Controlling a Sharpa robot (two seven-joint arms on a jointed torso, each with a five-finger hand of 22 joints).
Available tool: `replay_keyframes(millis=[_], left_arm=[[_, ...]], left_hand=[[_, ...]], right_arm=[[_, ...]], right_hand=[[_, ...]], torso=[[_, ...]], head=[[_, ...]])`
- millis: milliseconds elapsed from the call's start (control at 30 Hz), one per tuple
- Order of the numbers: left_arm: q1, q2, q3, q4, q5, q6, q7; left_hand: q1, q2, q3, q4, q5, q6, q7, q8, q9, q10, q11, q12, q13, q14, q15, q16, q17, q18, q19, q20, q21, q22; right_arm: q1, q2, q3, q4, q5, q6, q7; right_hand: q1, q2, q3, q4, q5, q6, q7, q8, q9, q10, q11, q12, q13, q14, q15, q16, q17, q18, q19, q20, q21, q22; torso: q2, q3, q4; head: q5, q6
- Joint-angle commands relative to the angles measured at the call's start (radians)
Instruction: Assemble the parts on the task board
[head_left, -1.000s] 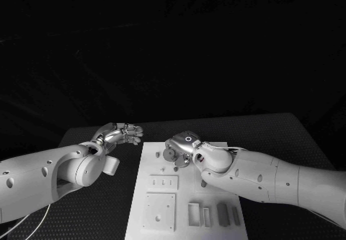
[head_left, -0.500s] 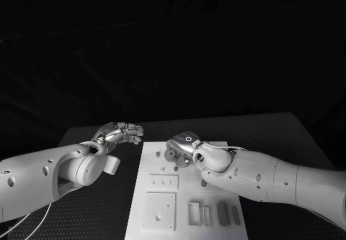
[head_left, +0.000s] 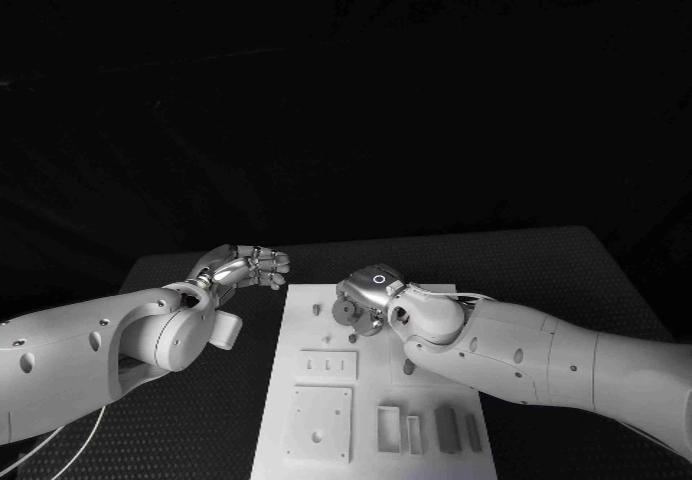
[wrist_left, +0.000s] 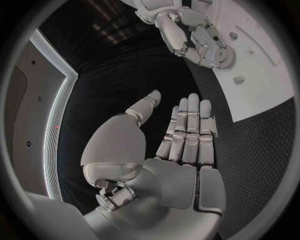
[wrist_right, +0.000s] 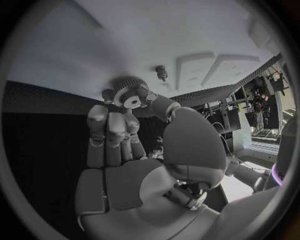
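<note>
Head view: right hand (head_left: 364, 297) poised over the far end of the task board (head_left: 325, 425), fingers gathered on a dark toothed gear (head_left: 346, 311). Left hand (head_left: 242, 266) held off the board's far left corner, above the black table (head_left: 577, 260), carrying nothing. Nearer on the board, pale rectangular fixtures and a few slim upright parts (head_left: 454, 428), untouched.

Left wrist view: left hand (wrist_left: 178, 145) with fingers straight and side by side, thumb standing apart, palm bare (idle, by the look of it). Beyond it, the right hand (wrist_left: 200, 42) with the gear (wrist_left: 223, 59) over the white board (wrist_left: 262, 95), and a small peg (wrist_left: 238, 80) standing on the board close by.

Right wrist view: right hand (wrist_right: 134, 145) pinching the gear (wrist_right: 128, 94) at the fingertips (wrist_right: 99, 114), thumb against its face, pale hub showing. Small post (wrist_right: 162, 72) on the board (wrist_right: 94, 45) just beyond the gear, apart from it.

Judged on handling: rigid, light, probably smooth plastic or metal; teeth giving the fingers some purchase on the rim. Best held by the rim with the bore left uncovered, kept level so as to slide onto a post without jamming. Likely to tip if squeezed off-centre.
</note>
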Motion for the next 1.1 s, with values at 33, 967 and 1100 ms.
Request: replay_keyframes(millis=[33, 967, 1100], left_arm=[[0.001, 0.002, 0.001, 0.001, -0.004, 0.014, 0.007], [0.001, 0.001, 0.001, -0.002, -0.004, 0.012, 0.003], [0.001, 0.001, 0.001, -0.001, -0.004, 0.013, 0.003]], left_hand=[[-0.009, 0.001, 0.001, -0.006, -0.005, -0.001, 0.006, -0.004, 0.000, -0.002, 0.003, -0.007, -0.001, 0.003, 0.005, -0.004, 0.001, 0.016, -0.005, 0.001, 0.007, 0.018], [-0.012, 0.000, 0.001, -0.006, -0.006, -0.002, 0.007, -0.005, -0.001, -0.003, 0.004, -0.009, -0.001, 0.003, 0.005, -0.005, 0.002, 0.015, -0.005, 0.001, 0.007, 0.017], [-0.013, 0.000, 0.001, -0.005, -0.005, -0.003, 0.007, -0.005, -0.001, -0.004, 0.005, -0.009, -0.001, 0.003, 0.005, -0.006, 0.003, 0.015, -0.005, 0.002, 0.008, 0.017]], right_arm=[[-0.001, 0.003, -0.001, -0.002, 0.001, 0.023, -0.003], [-0.001, 0.002, -0.001, -0.015, 0.050, 0.095, -0.002], [-0.001, -0.001, -0.001, -0.019, 0.055, 0.111, -0.002]], right_hand=[[-0.006, 0.000, -0.005, 0.000, -0.002, 0.114, -0.012, -0.006, 0.000, -0.035, -0.022, -0.004, -0.001, -0.003, -0.002, -0.004, -0.001, 0.064, 0.001, -0.003, 0.005, -0.002], [0.045, 0.011, 0.020, -0.050, 0.011, -0.057, 0.037, -0.105, -0.044, -0.072, 0.024, -0.023, 0.003, -0.018, 0.040, -0.019, 0.003, 0.064, -0.024, 0.005, -0.004, -0.007], [0.043, 0.029, 0.028, -0.066, 0.049, -0.052, 0.035, -0.103, -0.047, -0.074, 0.022, -0.022, 0.004, -0.019, 0.039, -0.020, 0.005, 0.064, -0.027, 0.011, -0.002, -0.005]], torso=[[0.000, -0.0002, -0.0004], [0.000, -0.0001, -0.0005], [0.000, -0.0002, -0.0010]], head=[[0.004, -0.001], [0.006, -0.004], [0.006, -0.003]])
